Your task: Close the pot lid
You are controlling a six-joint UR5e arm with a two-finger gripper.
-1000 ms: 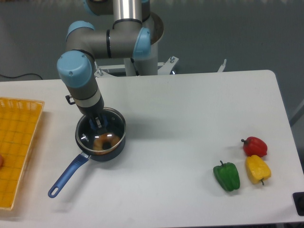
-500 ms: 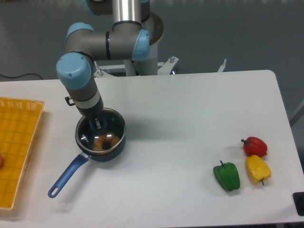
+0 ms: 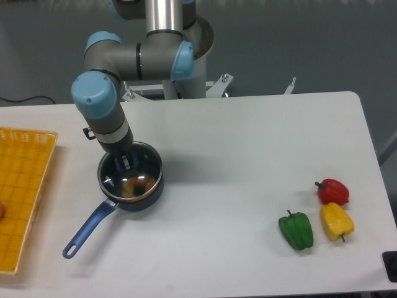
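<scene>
The dark pot (image 3: 146,197) stands at the left of the table, its blue handle (image 3: 88,230) pointing toward the front left. The glass lid (image 3: 147,164) with its silver rim lies level over the pot's mouth; I cannot tell whether it rests on the rim or hovers just above it. My gripper (image 3: 126,162) reaches straight down onto the lid's centre, shut on the small blue knob. Through the glass an orange-brown thing (image 3: 132,186) shows inside the pot.
A yellow mesh basket (image 3: 23,186) sits at the left edge. At the front right lie a red pepper (image 3: 333,190), a yellow pepper (image 3: 337,221) and a green pepper (image 3: 296,230). The robot base (image 3: 186,81) stands behind the pot.
The arm and the lid it holds have shifted a few pixels to the left over the pot. The pot and peppers have not moved.
</scene>
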